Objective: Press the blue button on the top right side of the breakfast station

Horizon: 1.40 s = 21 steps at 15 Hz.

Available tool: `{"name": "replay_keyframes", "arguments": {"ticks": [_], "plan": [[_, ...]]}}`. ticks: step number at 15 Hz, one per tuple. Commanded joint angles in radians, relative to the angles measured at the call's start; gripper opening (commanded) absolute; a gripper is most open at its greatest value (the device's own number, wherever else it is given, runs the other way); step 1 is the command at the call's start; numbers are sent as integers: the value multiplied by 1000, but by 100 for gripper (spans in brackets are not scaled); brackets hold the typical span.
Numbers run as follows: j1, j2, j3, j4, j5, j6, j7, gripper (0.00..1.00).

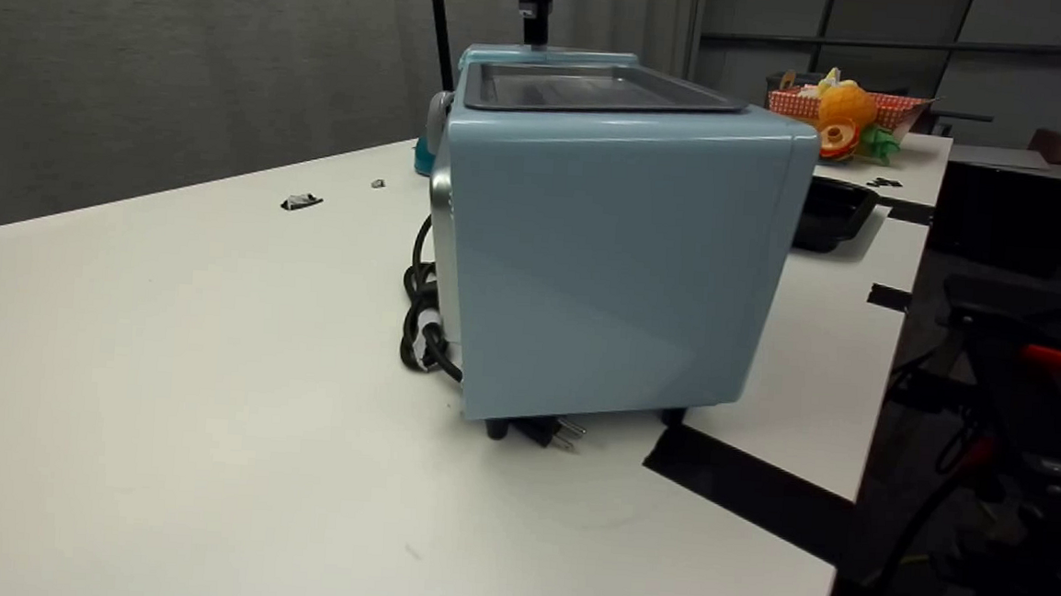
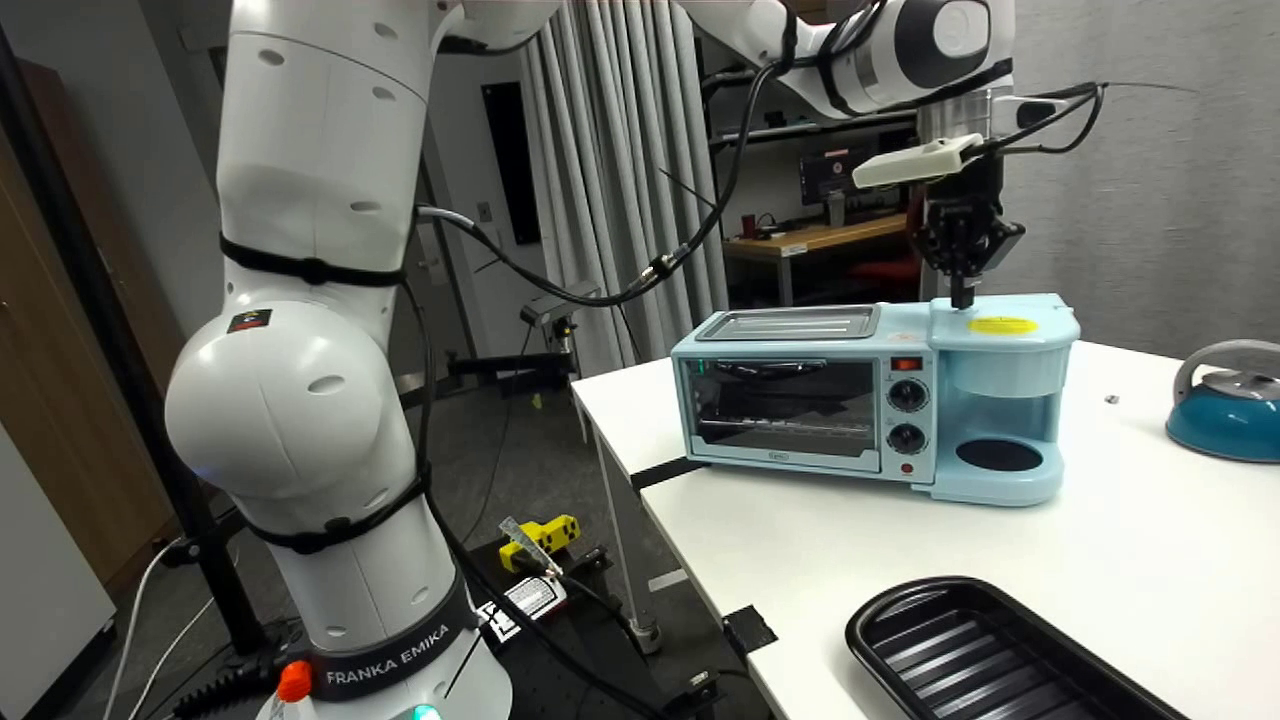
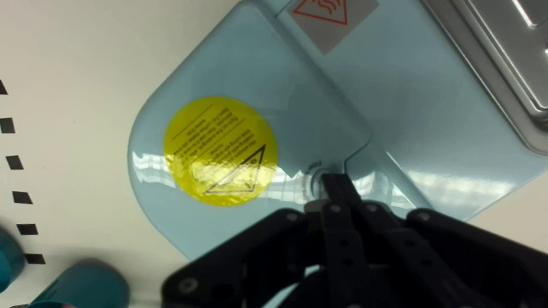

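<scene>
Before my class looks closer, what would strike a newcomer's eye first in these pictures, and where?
The pale blue breakfast station comes first, large near the centre of an exterior view. Next comes the white robot arm, standing at the left of an exterior view, its gripper pointing down over the station's top. The round yellow label on top also stands out, left of centre in the wrist view.
</scene>
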Motion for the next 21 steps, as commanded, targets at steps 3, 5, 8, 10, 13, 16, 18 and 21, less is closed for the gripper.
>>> {"name": "replay_keyframes", "arguments": {"ticks": [3, 5, 8, 10, 13, 16, 18, 21], "plan": [[2, 24, -8, 26, -19, -24, 22, 0], [2, 23, -9, 20, -20, -22, 24, 0], [-1, 25, -11, -12, -14, 36, 34, 0], [-5, 39, -14, -51, -15, 95, 41, 0], [-11, 47, -18, -105, -14, 136, 50, 0], [-11, 21, -20, -135, -16, 145, 58, 0], [-11, 6, -18, -137, -10, 147, 61, 0], [-9, -40, -12, -138, -4, 131, 54, 0]]}}
